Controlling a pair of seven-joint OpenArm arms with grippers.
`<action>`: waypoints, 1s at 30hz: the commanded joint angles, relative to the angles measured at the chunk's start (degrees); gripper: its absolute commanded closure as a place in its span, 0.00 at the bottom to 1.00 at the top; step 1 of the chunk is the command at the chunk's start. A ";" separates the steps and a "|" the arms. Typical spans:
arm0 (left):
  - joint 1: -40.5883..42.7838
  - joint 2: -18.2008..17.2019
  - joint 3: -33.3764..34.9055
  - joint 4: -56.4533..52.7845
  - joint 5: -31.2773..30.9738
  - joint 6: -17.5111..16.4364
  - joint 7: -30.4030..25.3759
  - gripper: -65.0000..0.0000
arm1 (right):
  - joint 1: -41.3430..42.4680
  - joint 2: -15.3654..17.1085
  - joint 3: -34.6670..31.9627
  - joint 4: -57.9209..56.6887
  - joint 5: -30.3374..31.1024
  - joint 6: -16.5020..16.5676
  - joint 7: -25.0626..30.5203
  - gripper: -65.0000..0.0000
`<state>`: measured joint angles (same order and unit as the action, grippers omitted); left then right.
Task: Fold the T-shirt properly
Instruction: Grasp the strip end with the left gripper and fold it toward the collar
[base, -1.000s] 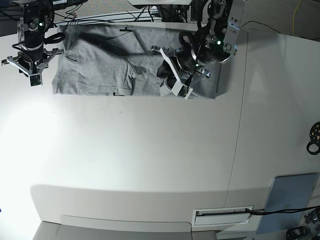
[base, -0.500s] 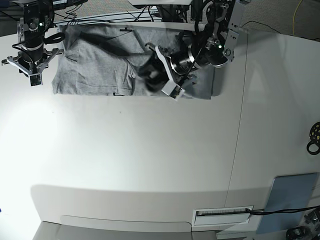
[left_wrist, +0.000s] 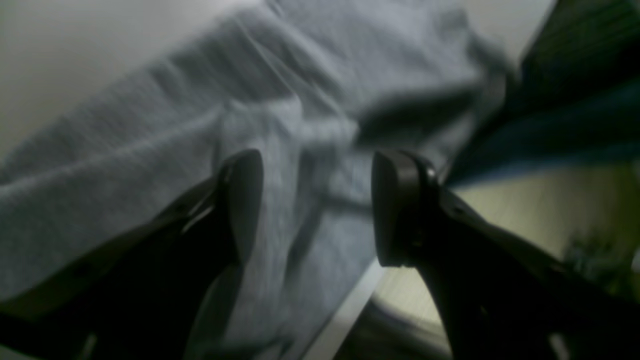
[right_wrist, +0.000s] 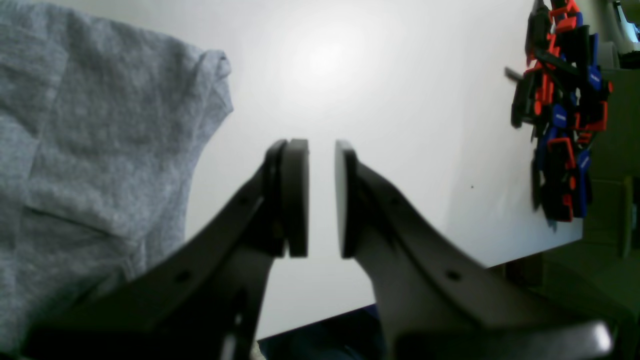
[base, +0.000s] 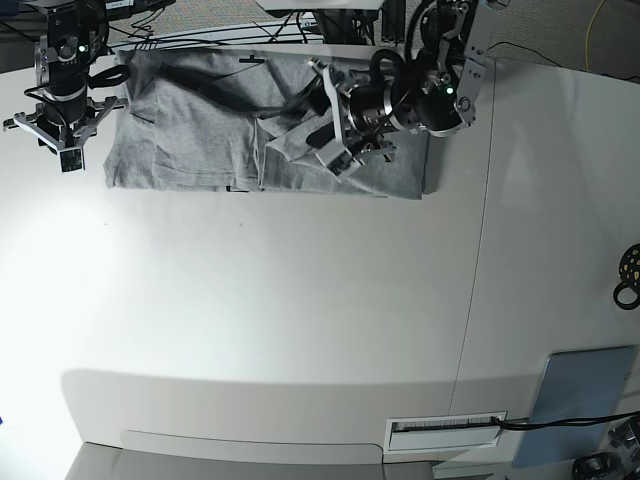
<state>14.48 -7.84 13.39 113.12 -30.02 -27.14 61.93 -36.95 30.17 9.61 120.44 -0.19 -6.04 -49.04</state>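
Note:
The heather-grey T-shirt (base: 200, 130) lies spread along the far edge of the white table, plain side up, with a loose folded flap (base: 290, 140) near its middle. My left gripper (base: 318, 115) hovers over that middle part. In the left wrist view it (left_wrist: 315, 205) is open, with blurred grey cloth (left_wrist: 280, 100) below and nothing between the jaws. My right gripper (base: 62, 135) hangs just off the shirt's left edge. In the right wrist view it (right_wrist: 321, 197) stands narrowly open and empty over bare table, with a shirt corner (right_wrist: 100, 125) to its left.
A flat grey-blue pad (base: 585, 390) lies at the near right corner. A black ring-shaped object (base: 628, 275) sits at the right edge. A white slotted strip (base: 445, 430) is at the front. A cluster of red, blue and black clamps (right_wrist: 560, 115) lies beyond the right gripper.
My left gripper has swung from the shirt's lower right part leftward and toward the far edge. The shirt's right side has shifted inward and a flap now lies near the middle. The right arm has not moved.

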 joint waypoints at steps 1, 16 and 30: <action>0.07 -0.46 -0.07 1.49 -0.22 -0.96 -0.57 0.45 | -0.02 0.81 0.61 0.96 -1.11 -0.68 1.07 0.85; 6.34 -2.64 -0.07 2.19 22.97 -0.70 -13.35 0.79 | -0.04 0.81 0.61 0.96 -1.11 -0.68 1.05 0.85; 6.67 -2.64 -0.07 5.33 13.35 -0.55 -13.92 1.00 | -0.02 0.81 0.63 0.96 -1.11 -0.66 1.07 0.85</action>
<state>21.23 -10.66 13.39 117.30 -16.27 -27.57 49.30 -36.97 30.15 9.61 120.44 -0.19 -6.04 -49.04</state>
